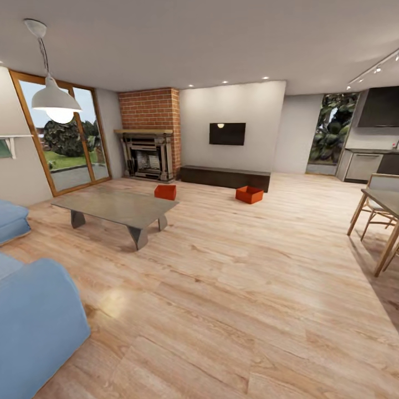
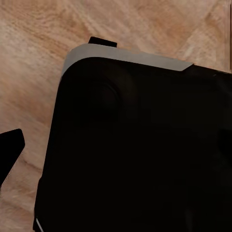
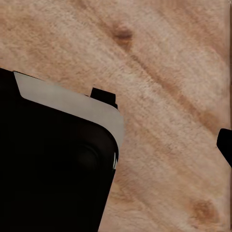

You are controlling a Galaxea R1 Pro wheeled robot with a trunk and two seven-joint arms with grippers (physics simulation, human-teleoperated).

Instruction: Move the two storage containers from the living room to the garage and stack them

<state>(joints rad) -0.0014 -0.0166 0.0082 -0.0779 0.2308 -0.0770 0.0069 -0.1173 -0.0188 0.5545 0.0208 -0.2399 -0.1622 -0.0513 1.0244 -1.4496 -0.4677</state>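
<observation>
Across the light wood-plank floor [image 1: 233, 266], 2 orange-red thin-walled open boxes [image 1: 165, 192] [image 1: 249, 194] look light, rigid, rim-graspable; neither gripper's opening can be told.

Head view: camera set high, facing forward and slightly down across the living room toward the far wall, taking in the wood-plank floor [image 1: 233, 288], the low dark bench [image 1: 224, 177] and the 2 storage containers [image 1: 165, 192] [image 1: 249, 194] at a distance. Left and right wrist views: each looks steeply down, close over the robot's dark base [image 2: 140, 150] [image 3: 48, 164]. All 3 views share the plank floor.
</observation>
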